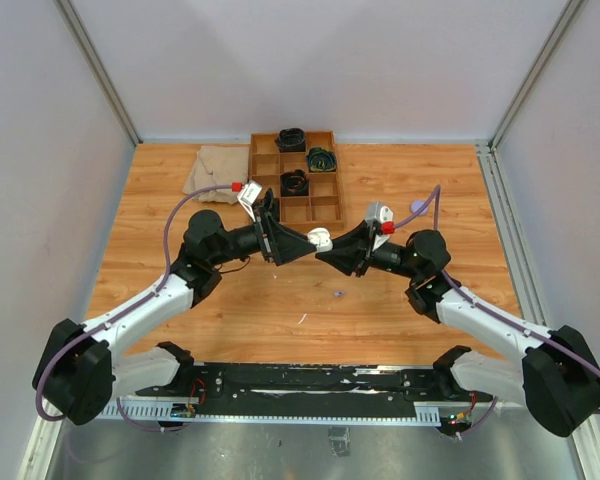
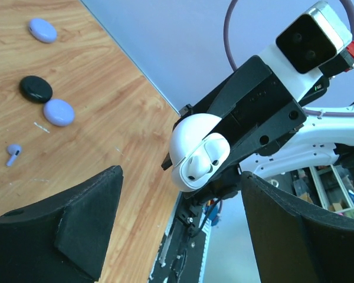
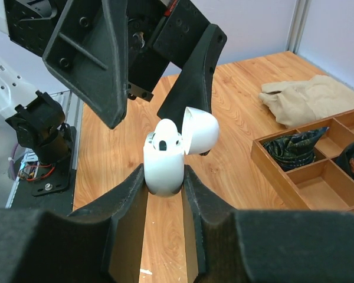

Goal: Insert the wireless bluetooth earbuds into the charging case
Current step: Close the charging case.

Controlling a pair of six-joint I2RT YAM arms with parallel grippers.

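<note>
My right gripper (image 3: 163,177) is shut on a white charging case (image 3: 163,168) and holds it upright above the table with its lid (image 3: 202,130) flipped open. A white earbud (image 3: 165,139) sits in the case. My left gripper (image 2: 180,183) is open and empty, its fingers (image 3: 100,65) just above and beyond the case. In the top view the case (image 1: 320,238) hangs between both grippers at mid-table. A lilac earbud (image 2: 13,153) lies loose on the wood, also seen in the top view (image 1: 338,294).
Two lilac pucks (image 2: 59,112) (image 2: 42,29) and a black puck (image 2: 35,88) lie on the table. A wooden compartment tray (image 1: 253,175) with dark cable coils stands at the back, and a beige cloth (image 1: 215,172) lies left of it.
</note>
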